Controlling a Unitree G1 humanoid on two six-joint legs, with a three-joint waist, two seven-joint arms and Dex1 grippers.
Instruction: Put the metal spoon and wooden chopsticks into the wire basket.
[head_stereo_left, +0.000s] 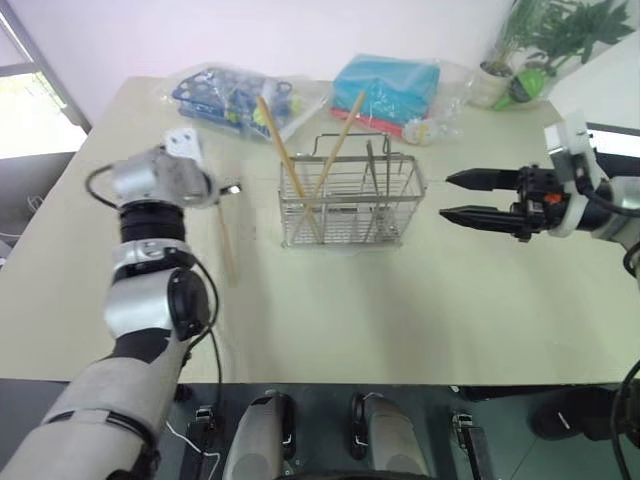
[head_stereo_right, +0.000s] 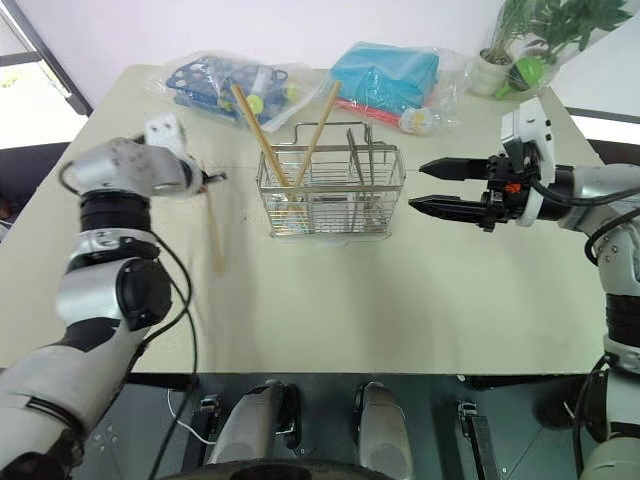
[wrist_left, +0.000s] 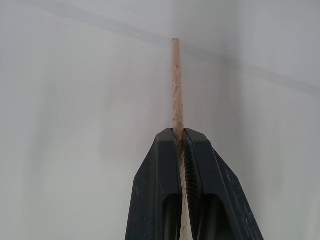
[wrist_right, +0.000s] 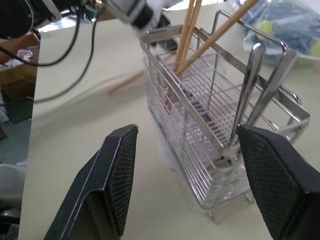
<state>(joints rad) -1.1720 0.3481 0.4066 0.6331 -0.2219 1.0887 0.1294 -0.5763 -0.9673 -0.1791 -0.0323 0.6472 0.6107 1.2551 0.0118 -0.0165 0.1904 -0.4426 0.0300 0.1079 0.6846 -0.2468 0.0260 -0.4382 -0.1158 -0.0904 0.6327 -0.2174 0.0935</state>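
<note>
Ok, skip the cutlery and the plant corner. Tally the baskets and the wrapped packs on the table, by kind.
wire basket: 1
plastic-wrapped packs: 2
Total: 3

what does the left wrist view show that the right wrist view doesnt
Left wrist view: the left gripper shut on a wooden chopstick, seen lengthwise against the pale table.

Right wrist view: the right gripper open, facing the wire basket. Crossed chopsticks stand in one end of the basket and two metal handles in the other. A blue plastic-wrapped pack lies behind it.

Both: the table surface and the held chopstick, which in the right wrist view is a blurred streak beside the basket.
</note>
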